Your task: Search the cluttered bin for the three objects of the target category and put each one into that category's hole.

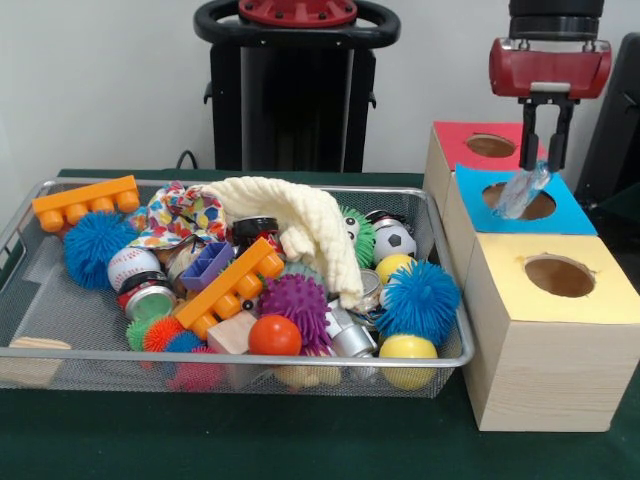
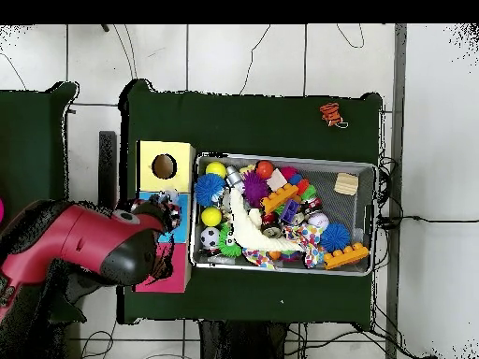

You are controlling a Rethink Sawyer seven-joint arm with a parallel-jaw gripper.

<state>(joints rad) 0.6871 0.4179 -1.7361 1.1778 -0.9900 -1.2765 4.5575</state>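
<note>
Gripping a small clear, crinkly object [image 1: 522, 190], possibly a plastic wrapper or bag, the hand [image 1: 546, 165] is hanging directly above the blue-topped box [image 1: 570, 210], its fingers closed on the object's upper end. The object is dangling over the round hole [image 1: 520, 201] in that blue top, its lower end level with the rim or just inside it; which of the two cannot be told from the front view. In the overhead view the arm is covering the blue box, so alignment cannot be confirmed there.

Behind the blue box is standing the red-topped box [image 1: 480, 145]; in front of it, the yellow-topped box [image 1: 545, 330]. Beside the blue box, the wire bin [image 1: 100, 355] is lying on the table [image 1: 300, 445], crowded with spiky balls, blocks and a cream cloth [image 1: 300, 225].

Risk, as judged: the object is light and limp, so on release it may be catching on the hole's rim or clinging to a finger, and settling on the blue top rather than dropping through.
</note>
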